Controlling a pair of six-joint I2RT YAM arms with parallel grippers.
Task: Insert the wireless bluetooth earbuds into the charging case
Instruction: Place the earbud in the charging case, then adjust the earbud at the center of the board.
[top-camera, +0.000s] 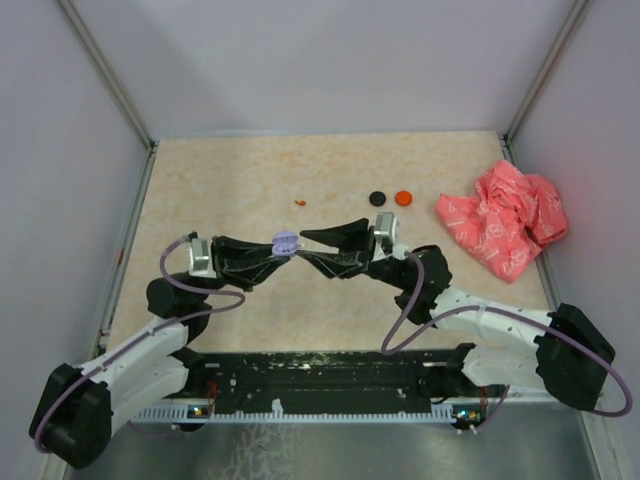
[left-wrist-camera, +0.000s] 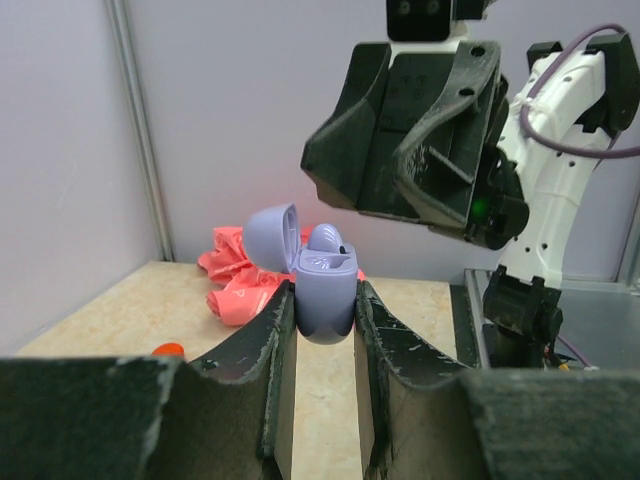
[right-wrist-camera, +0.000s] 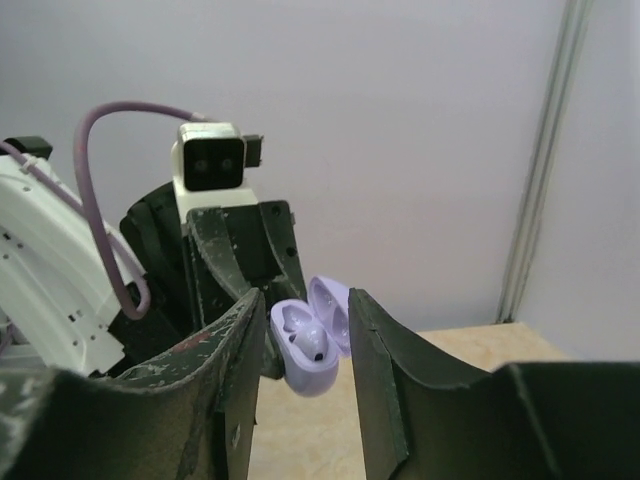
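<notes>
The lilac charging case is pinched upright in the left end effector. Its fingers are clamped on both sides of the case body, and the lid is flipped open. One earbud looks seated inside.

The right end effector sits just beside and slightly above the case, nearly tip to tip with the left one. Its fingers are a little apart and have hold of nothing. Both arms reach in from the near edge and meet around the middle, with the case looking lifted off the surface.

The surface is beige and marbled. Further back there's a tiny red bit, then a black disc and an orange-red disc side by side. A crumpled pink-red bag lies by the right edge. Plain pale walls all round.
</notes>
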